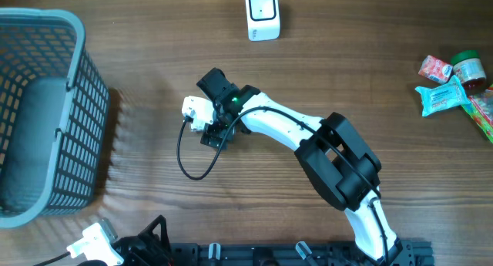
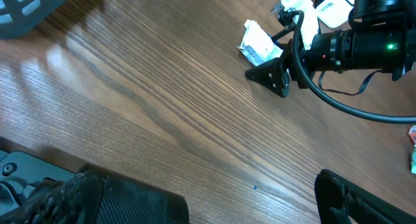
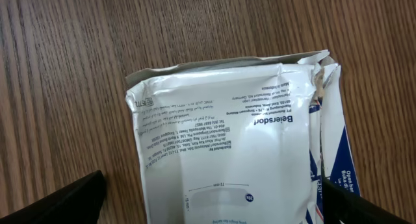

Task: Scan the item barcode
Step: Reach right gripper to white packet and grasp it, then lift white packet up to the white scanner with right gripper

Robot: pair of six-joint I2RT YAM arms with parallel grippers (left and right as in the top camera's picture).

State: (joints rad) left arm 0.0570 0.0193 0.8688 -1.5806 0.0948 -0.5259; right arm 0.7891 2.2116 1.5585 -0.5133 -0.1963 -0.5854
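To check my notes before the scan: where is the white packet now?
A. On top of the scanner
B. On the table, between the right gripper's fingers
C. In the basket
B: the packet lies flat on the table between the open fingers of the right gripper, away from the scanner and the basket.

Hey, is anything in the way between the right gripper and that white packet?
Nothing visible. The open right gripper hangs directly over the packet, with only bare table around it.

Beiersdorf, upside down, on white packet (image 3: 227,139), fine print unreadable
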